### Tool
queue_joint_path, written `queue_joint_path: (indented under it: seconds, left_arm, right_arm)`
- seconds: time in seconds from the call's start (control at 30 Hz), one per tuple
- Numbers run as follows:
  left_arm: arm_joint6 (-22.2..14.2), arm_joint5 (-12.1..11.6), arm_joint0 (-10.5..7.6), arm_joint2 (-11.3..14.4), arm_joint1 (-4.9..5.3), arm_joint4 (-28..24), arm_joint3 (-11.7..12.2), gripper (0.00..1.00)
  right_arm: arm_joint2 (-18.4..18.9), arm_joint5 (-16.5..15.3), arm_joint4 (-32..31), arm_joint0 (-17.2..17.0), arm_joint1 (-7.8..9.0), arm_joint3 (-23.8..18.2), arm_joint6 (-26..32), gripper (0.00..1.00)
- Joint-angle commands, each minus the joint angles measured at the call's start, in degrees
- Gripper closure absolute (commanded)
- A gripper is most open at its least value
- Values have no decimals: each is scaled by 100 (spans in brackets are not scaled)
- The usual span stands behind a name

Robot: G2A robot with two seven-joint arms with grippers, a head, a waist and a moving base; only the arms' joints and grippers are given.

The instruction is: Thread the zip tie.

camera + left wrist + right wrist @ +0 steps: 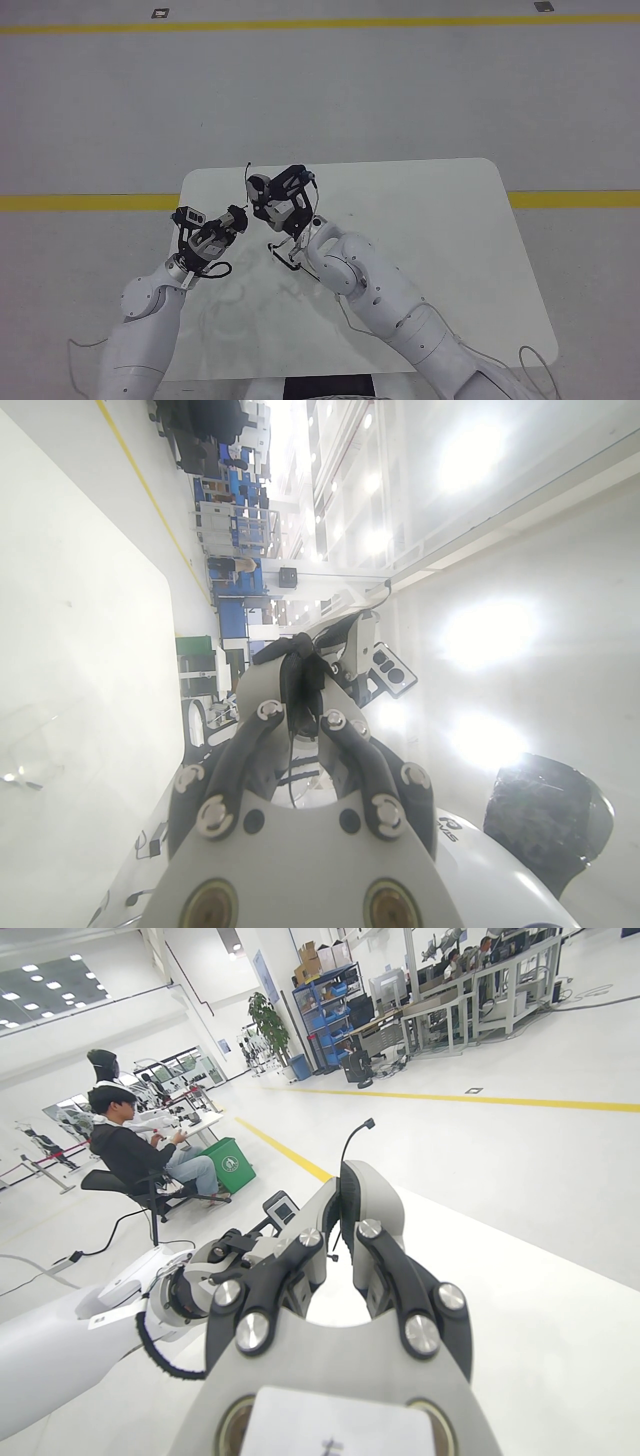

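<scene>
The zip tie [356,1135] is a thin black strand. My right gripper [344,1178] is shut on it above the white table [430,230]. The end with a small block sticks out past the fingertips, and the rest runs back between the fingers. In the top view the zip tie [247,172] pokes out of the right gripper [257,187] over the table's far left part. My left gripper [240,215] sits just beside it, fingertip to fingertip. In the left wrist view the left gripper [300,650] is shut, and a thin black strand [290,770] runs back between its fingers.
Both grippers hover near the table's far left corner [195,180]. Bare tabletop [430,260] stretches to the right and toward the front. A yellow floor line [580,199] runs past the table's sides.
</scene>
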Motion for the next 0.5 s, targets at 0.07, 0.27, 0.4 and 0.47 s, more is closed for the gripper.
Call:
queue_joint_path:
  seconds: [0.07,0.27,0.4,0.47]
  left_arm:
    - [0,0,0,0,0,0,0,100]
    - [0,0,0,0,0,0,0,100]
    - [0,0,0,0,0,0,0,100]
    - [0,0,0,0,0,0,0,100]
  right_arm:
    - [0,-1,2,0,0,0,1,100]
    - [1,5,-4,-9,1,-1,-1,100]
    - [-20,174,-293,-64,5,-41,-39,100]
    - [-36,277,-372,-73,-4,-42,-94,100]
